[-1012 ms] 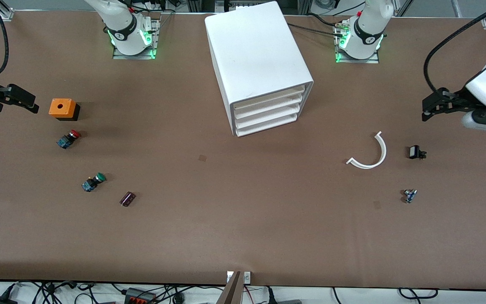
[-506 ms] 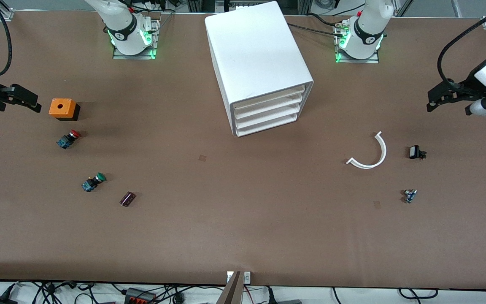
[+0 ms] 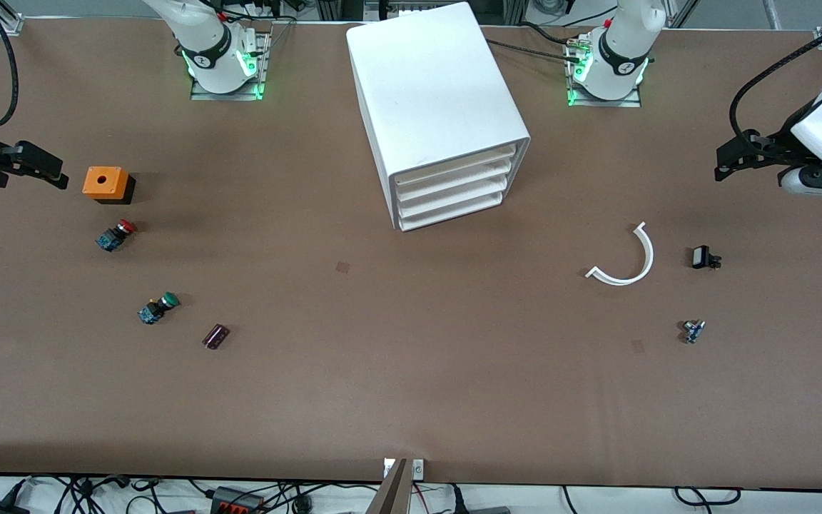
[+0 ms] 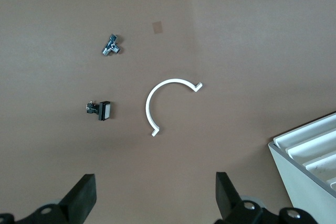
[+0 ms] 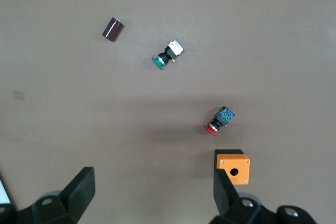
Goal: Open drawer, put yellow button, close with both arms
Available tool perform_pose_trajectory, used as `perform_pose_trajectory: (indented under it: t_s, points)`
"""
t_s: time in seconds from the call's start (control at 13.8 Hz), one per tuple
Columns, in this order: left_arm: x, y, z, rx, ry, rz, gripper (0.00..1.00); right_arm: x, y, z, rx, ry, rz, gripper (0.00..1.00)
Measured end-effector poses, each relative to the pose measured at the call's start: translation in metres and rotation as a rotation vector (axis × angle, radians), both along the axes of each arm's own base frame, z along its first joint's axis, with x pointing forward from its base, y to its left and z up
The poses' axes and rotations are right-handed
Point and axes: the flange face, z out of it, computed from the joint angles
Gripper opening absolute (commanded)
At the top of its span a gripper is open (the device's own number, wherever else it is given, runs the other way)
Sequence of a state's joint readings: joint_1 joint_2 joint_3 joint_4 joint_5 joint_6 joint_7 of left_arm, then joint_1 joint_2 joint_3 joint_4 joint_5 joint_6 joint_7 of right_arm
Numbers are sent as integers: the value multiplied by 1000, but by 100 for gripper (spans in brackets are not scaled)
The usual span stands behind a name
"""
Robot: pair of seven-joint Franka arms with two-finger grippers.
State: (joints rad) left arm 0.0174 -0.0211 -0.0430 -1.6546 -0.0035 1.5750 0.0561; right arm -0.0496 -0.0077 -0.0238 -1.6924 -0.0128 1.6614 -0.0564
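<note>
The white box-shaped cabinet (image 3: 439,114) stands mid-table, its uppermost white plastic drawer (image 3: 454,165) shut; the yellow button shows in no view. Wide bare brown table (image 3: 411,385) lies in front of it. The left pincer (image 3: 728,168), jaws apart, has lowered slightly since a second ago; the right pincer (image 3: 43,171), also apart, hovers beside the orange box (image 3: 105,183). Only the wrist views show both fingers (image 4: 84,195) (image 5: 84,187) spread.
</note>
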Motion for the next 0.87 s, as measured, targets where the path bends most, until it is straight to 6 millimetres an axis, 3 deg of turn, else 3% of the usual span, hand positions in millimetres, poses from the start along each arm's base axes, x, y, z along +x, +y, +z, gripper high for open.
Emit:
perform_pose_trajectory:
  t_s: [0.87]
  points:
    - [-2,-13,2,3,10,16,100,0,-3,-1,0,3,-4,100]
